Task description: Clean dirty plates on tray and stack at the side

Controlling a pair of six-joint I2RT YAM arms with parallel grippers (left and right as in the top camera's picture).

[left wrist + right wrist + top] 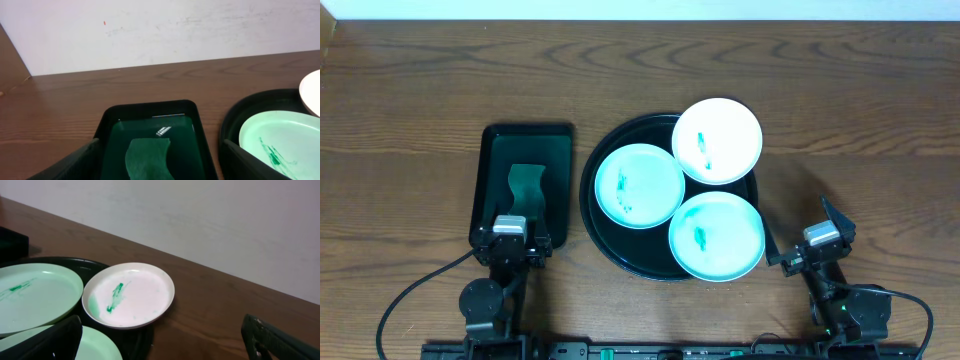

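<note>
**Teal smears on all three, nothing gripped**

Overhead, you see the tray [608, 243] carrying the left plate [639, 186], the near plate [717, 236] and the far plate [717, 140], which overhangs its rim. Your left gripper [515, 238] hangs over the near end of the small tray [485, 180]. Your right gripper [805, 242] sits just right of the tray.

Left wrist: fingers [75, 161] spread wide, empty, above a green cloth [146, 159].

Right wrist: fingers [50, 342] likewise spread, holding nothing.

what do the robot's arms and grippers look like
Both arms are black with round joint housings and a small silver-grey block at each wrist. The left gripper and right gripper have black wedge-shaped fingers. Thin black cables loop from each base.
</note>
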